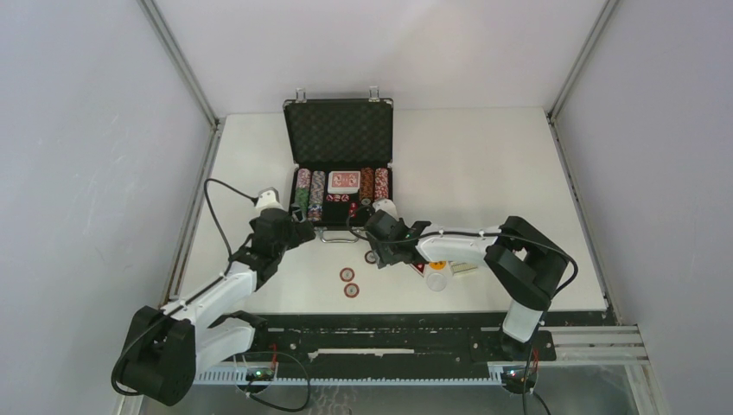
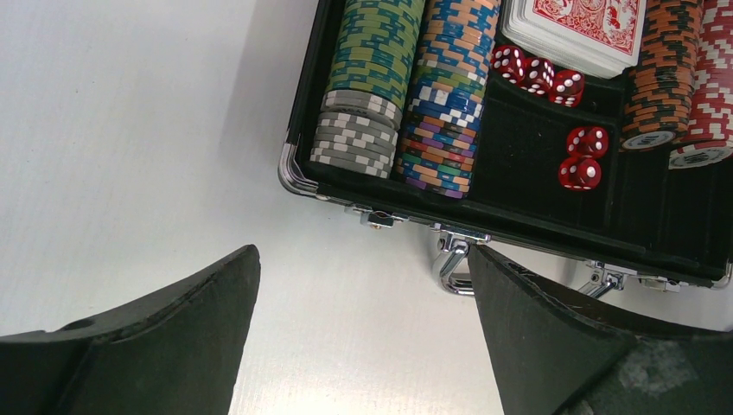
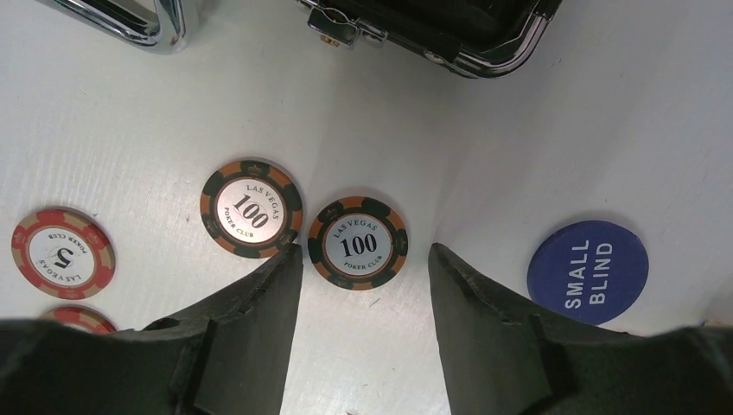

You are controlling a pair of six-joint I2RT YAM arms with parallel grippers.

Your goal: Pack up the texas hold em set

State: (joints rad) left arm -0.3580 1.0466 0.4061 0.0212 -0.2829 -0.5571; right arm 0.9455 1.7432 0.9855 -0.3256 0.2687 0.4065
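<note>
White matte table top (image 1: 484,156) enclosed by plain pale grey walls at the back (image 1: 380,43), left (image 1: 78,173) and right (image 1: 666,173), aluminium frame posts (image 1: 177,59) rising at both rear corners, slotted metal rail (image 1: 596,341) along the near edge; lighting even, diffuse, shadows soft.

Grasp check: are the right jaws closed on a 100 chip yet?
No, the round orange-and-black 100 chip lies flat on the white table between the right arm's open jaws.
</note>
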